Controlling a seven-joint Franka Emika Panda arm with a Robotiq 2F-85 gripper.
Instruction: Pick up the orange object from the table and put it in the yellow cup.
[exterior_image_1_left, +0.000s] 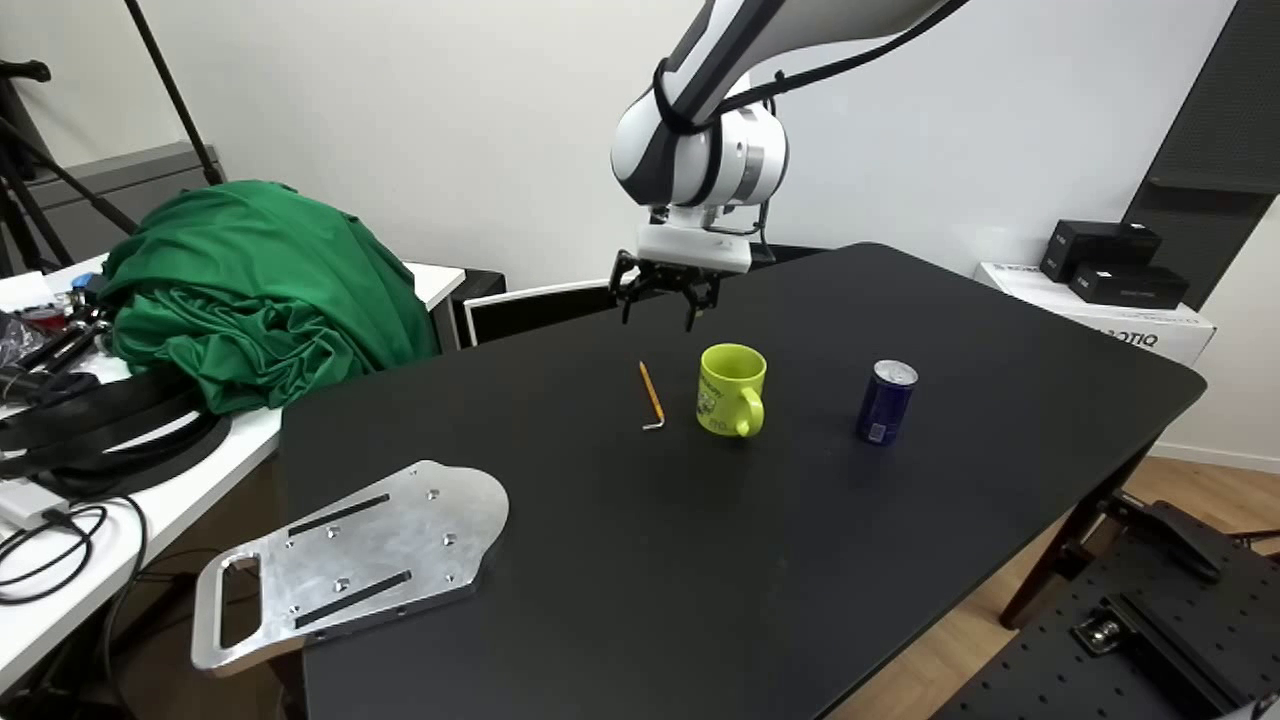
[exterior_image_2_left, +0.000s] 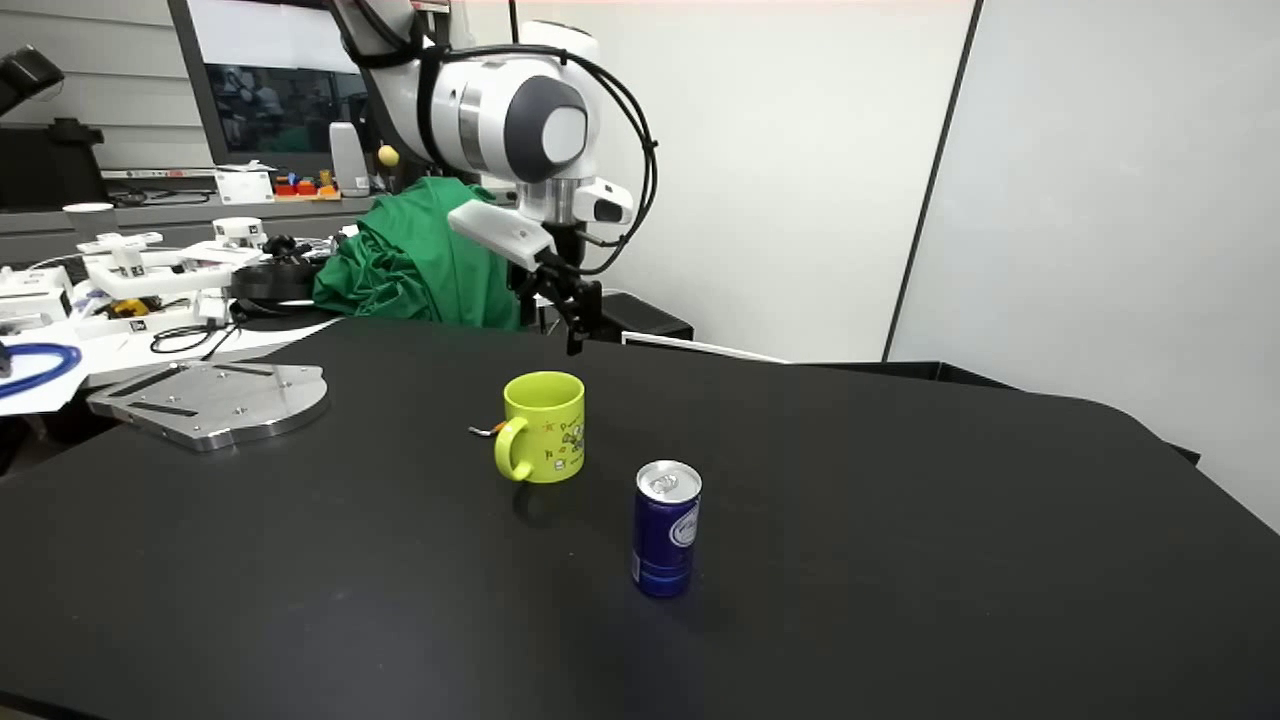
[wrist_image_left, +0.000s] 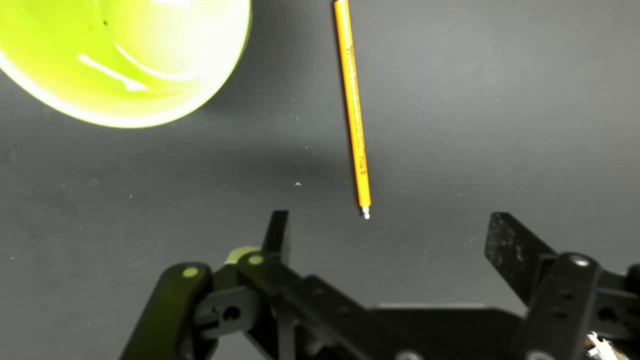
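Hovering the arm (exterior_image_2_left: 490, 115) above the counter (exterior_image_1_left: 640, 580) by remote, I had the fingers (wrist_image_left: 517, 255) spread wide apart. The orange stick (wrist_image_left: 355, 110) lay flat on the counter, near the yellow cup (exterior_image_1_left: 732, 390) but apart from it. In the wrist view its silver tip pointed down toward the space between the fingers; in an exterior view I saw a bent metal piece at the opposite end. A line of small dark print ran along the shaft, too blurred for me to read.

The cup stood upright, its wall carrying doodles and lettering; the words I could not make out. In both exterior views the blue can (exterior_image_2_left: 660, 545) stood upright on the counter, well apart from the cup. A white oval emblem marked its side, its detail too small for me.

Beside the counter, the brand I could read was ROBOTIQ, on the white box (exterior_image_1_left: 1055, 297). On it sat two black boxes (exterior_image_1_left: 1130, 287), their small white labels illegible from where I was. A silver metal plate (exterior_image_1_left: 390, 535) lay at the counter's edge, its slotted handle overhanging, near the green cloth (exterior_image_1_left: 270, 290).
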